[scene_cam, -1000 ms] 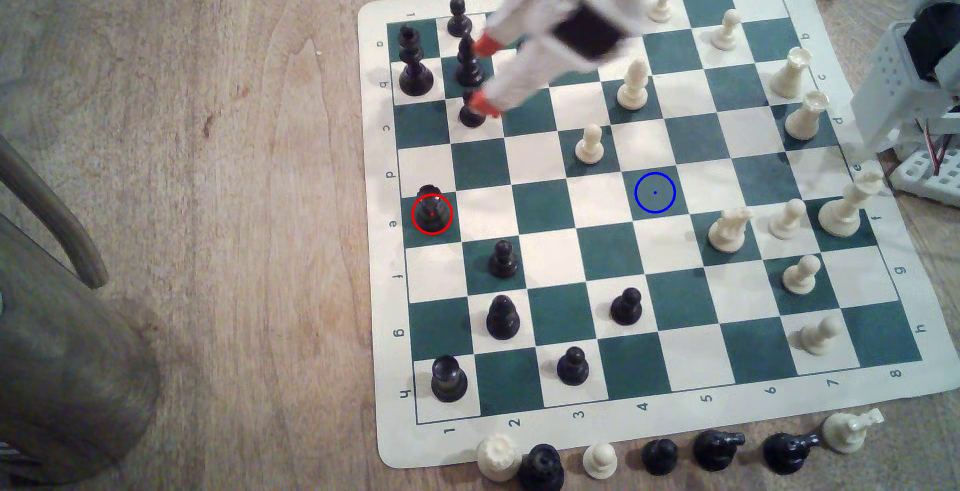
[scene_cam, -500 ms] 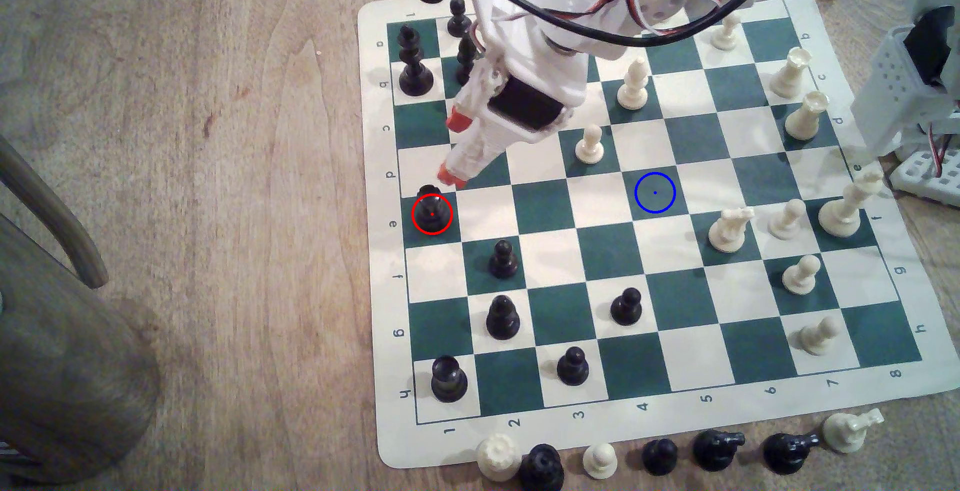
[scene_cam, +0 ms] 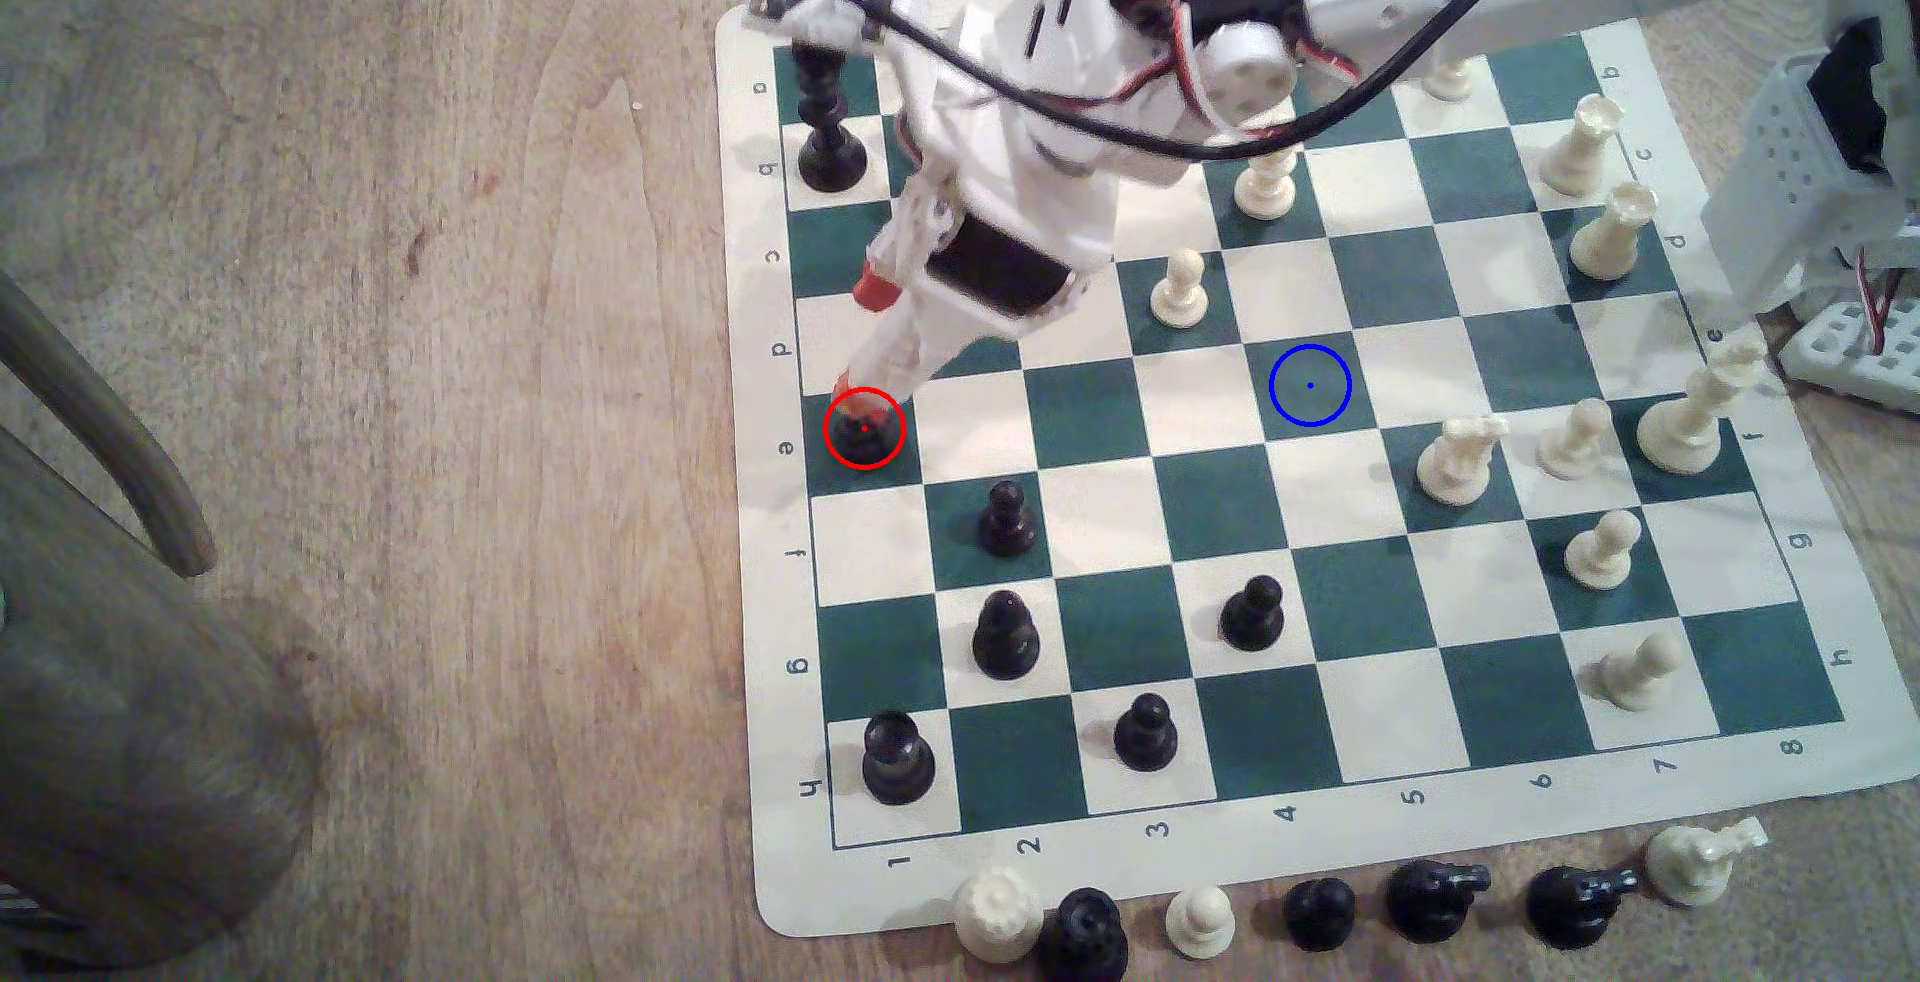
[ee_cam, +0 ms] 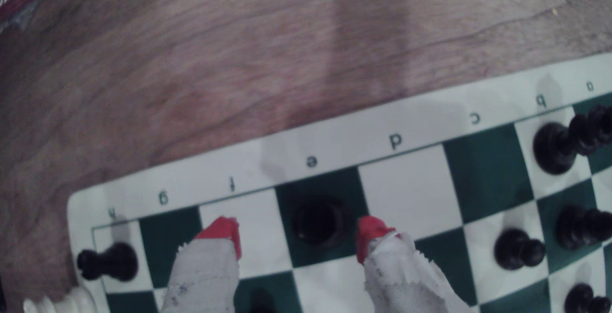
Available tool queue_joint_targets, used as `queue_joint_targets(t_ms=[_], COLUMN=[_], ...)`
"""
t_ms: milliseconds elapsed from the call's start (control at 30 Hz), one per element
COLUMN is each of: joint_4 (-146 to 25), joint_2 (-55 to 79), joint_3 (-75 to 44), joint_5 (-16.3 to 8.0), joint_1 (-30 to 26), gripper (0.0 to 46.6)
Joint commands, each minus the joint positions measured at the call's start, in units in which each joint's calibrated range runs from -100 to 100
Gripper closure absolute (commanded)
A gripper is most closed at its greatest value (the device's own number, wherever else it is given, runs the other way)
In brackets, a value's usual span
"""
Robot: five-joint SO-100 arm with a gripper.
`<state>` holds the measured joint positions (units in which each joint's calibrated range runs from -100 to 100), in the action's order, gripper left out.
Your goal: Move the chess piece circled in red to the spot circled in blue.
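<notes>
Board point(scene_cam: 1288, 842) first: it lies flat on the wooden table point(scene_cam: 416, 317), with black pieces crowding the files toward the exterior view's left and white ones toward its right, so the middle files between them are mostly bare. That suits me, since the spot circled in blue point(scene_cam: 1310, 385) is a vacant dark green square out in that open stretch, along the same lettered row as the piece I want.

Arm next: I have it reaching in from the exterior view's upper right and slanting down toward the board's left edge, which I judge keeps the wrist clear of the tall black pieces point(scene_cam: 828, 125) in the far corner.

My gripper point(ee_cam: 298, 235) is spread wide, its red-tipped fingers point(ee_cam: 371, 233) straddling the black rook point(ee_cam: 319, 222) with a gap showing on both sides, nothing clamped yet. I keep them apart like this so the stout body can pass between them as I go lower.

The rook, inside the red ring point(scene_cam: 864, 429), stands upright on the dark edge square of row e, where its first file begins.
</notes>
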<state>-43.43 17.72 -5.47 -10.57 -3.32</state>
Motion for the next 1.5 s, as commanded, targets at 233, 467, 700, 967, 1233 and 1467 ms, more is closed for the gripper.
queue_joint_targets(t_ms=[233, 467, 700, 967, 1233, 1467], joint_4=[3.62, 4.61, 5.83, 6.41, 6.57, 6.82], joint_2=[1.63, 3.67, 5.62, 6.64, 7.92, 8.00], joint_3=[-4.78, -5.59, -6.86, -6.95, -7.32, -7.95], joint_5=[-0.59, -0.83, -1.07, -1.37, -1.61, -2.05], joint_1=[0.46, 0.54, 0.54, 0.46, -0.01, -0.01], gripper=[27.3, 27.2, 28.1, 28.3, 30.5, 30.1])
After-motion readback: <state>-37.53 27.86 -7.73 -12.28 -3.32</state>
